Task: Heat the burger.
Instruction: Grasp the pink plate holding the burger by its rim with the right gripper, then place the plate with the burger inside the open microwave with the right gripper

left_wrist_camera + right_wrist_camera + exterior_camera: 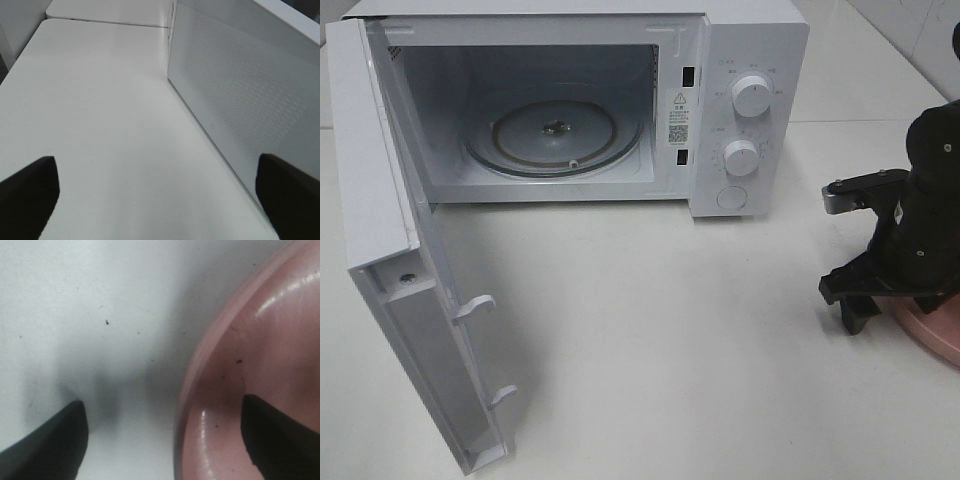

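Searching every view, cannot place burger. Straddles rim of pink plate [940, 340] toward right edge of worktop [670, 350] with right pincer [160, 407] spread apart, one fingertip [272, 437] inside. Holds left pincer [157, 170] spread apart beside open microwave door [240, 100].

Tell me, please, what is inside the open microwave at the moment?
Only the glass turntable can be seen inside the microwave, lying on the cavity floor with nothing on it. The cavity's ceiling cannot be seen from this high view, because the microwave's own top covers it.
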Available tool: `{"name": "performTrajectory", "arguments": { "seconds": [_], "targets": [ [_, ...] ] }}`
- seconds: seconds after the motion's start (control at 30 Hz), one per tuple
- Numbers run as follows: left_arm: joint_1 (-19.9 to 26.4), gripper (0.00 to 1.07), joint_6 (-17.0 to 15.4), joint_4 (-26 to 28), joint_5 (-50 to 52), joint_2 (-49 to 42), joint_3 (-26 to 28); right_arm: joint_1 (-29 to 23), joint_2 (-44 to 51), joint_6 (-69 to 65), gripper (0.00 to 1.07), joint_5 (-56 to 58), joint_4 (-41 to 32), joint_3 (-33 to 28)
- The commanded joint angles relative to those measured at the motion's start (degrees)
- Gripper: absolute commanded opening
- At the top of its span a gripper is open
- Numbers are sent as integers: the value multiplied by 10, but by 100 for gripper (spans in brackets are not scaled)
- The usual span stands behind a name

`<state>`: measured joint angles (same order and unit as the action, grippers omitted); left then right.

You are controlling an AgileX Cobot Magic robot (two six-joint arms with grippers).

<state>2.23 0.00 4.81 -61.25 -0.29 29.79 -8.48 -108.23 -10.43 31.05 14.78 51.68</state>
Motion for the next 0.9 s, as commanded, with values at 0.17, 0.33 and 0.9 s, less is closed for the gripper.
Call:
{"name": "performTrajectory", "arguments": {
  "seconds": [0.17, 0.33, 0.9],
  "targets": [
    [-1, 100, 0, -1, -1, -9, -1, 5, -6, -9, 48, 3, 7, 1],
    [-1, 100, 0, -1, -1, -9, -1, 5, -6, -6, 23, 3, 22, 1],
    [-1, 100, 0, -1, -1, -9, -1, -7, 12, -16, 0, 41, 48, 1]
  ]
}}
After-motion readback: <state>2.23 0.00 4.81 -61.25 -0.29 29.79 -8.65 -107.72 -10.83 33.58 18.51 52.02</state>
